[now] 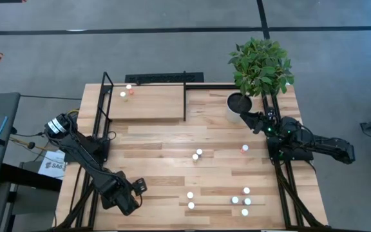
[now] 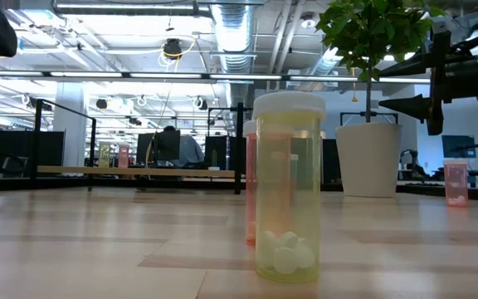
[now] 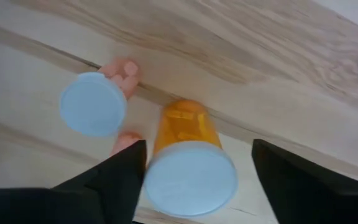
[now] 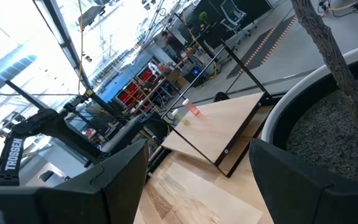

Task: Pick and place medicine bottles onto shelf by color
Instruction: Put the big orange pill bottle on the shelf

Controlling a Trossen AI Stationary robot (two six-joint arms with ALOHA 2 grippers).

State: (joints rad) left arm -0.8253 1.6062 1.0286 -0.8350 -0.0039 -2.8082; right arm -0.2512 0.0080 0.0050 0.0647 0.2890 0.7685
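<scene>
the left arm reaches along the near-left edge of the surface [image 1: 160, 138], wrist pointed down, its left gripper [image 3: 197, 163] spread open on either side of an upright orange medicine bottle [image 3: 188, 162] with a white cap, fingers not touching it, and a pink bottle [image 3: 98, 102] just beside. the right arm is folded at the far right, its right gripper [image 1: 245, 118] open by the white plant pot [image 1: 237, 106]. two bottles stand on the shelf [image 1: 150, 103]; other bottles [image 1: 243, 200] are scattered over the surface.
</scene>
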